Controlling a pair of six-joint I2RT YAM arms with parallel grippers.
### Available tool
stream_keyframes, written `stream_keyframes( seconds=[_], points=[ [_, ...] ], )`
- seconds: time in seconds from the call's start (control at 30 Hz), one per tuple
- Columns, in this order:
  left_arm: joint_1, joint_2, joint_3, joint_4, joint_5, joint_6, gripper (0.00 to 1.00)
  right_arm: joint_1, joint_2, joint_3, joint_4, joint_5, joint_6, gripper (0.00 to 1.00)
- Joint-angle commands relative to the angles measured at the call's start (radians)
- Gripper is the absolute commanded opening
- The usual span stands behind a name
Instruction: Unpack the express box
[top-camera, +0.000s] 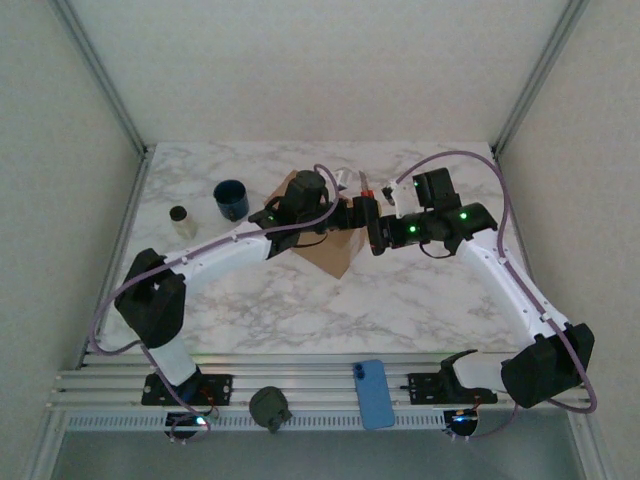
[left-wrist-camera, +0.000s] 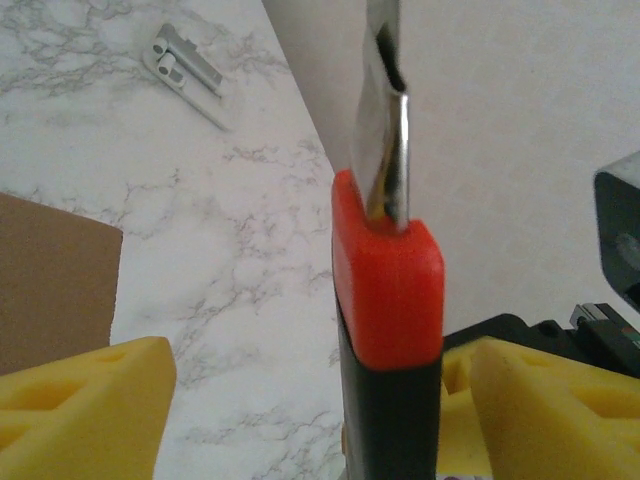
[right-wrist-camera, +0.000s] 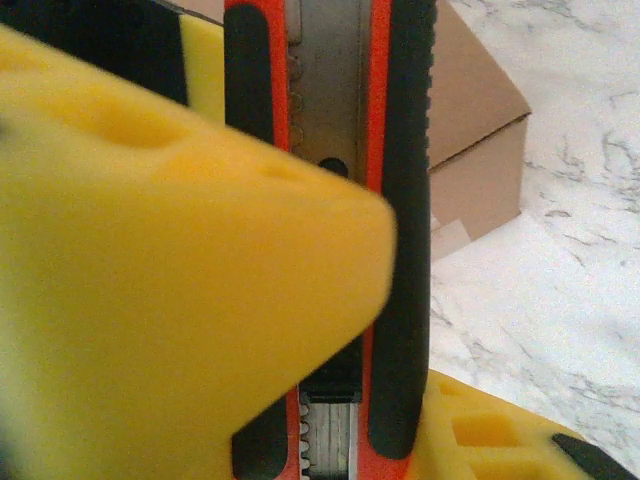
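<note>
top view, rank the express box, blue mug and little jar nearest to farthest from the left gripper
1. express box, right beneath the left gripper
2. dark blue mug, off to its left
3. small jar, farther left still

Mug (top-camera: 231, 199), jar (top-camera: 181, 220) left of express box (top-camera: 330, 256); near table (top-camera: 420, 300) free.

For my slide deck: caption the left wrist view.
Utility knife, blade extended, between the left gripper's open yellow fingers, marble table behind.

1 ea: box (top-camera: 327, 256), mug (top-camera: 231, 199), jar (top-camera: 182, 220), phone (top-camera: 373, 394), cutter (left-wrist-camera: 386, 290)
</note>
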Motion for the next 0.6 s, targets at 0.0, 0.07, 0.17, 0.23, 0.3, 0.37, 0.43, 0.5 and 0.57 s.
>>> stream_keyframes(
  seconds=[0.0, 0.07, 0.17, 0.23, 0.3, 0.37, 0.43, 0.5, 0.57],
  points=[
    [-0.016, 0.014, 0.039, 0.037, 0.026, -0.005, 0.71, 0.015, -0.020, 0.031, 0.045, -0.046, 0.010, 0.32],
    [-0.018, 0.016, 0.041, 0.042, 0.028, -0.009, 0.64, 0.017, -0.021, 0.030, 0.048, -0.050, 0.011, 0.33],
    [-0.019, 0.019, 0.041, 0.044, 0.032, -0.013, 0.51, 0.018, -0.022, 0.030, 0.051, -0.051, 0.013, 0.33],
    [-0.022, 0.018, 0.041, 0.043, 0.035, -0.014, 0.42, 0.018, -0.023, 0.029, 0.053, -0.047, 0.014, 0.33],
    [-0.022, 0.017, 0.041, 0.041, 0.035, -0.014, 0.35, 0.018, -0.022, 0.029, 0.056, -0.044, 0.017, 0.33],
    [-0.023, 0.016, 0.041, 0.037, 0.038, -0.013, 0.25, 0.018, -0.022, 0.029, 0.065, -0.044, 0.022, 0.32],
    [-0.024, 0.018, 0.043, 0.029, 0.040, -0.012, 0.16, 0.018, -0.022, 0.027, 0.075, -0.046, 0.028, 0.33],
    [-0.025, 0.019, 0.043, 0.022, 0.040, -0.009, 0.07, 0.018, -0.021, 0.027, 0.081, -0.045, 0.033, 0.33],
    [-0.025, 0.018, 0.044, 0.011, 0.033, -0.006, 0.00, 0.019, -0.020, 0.026, 0.086, -0.042, 0.038, 0.36]
  ],
)
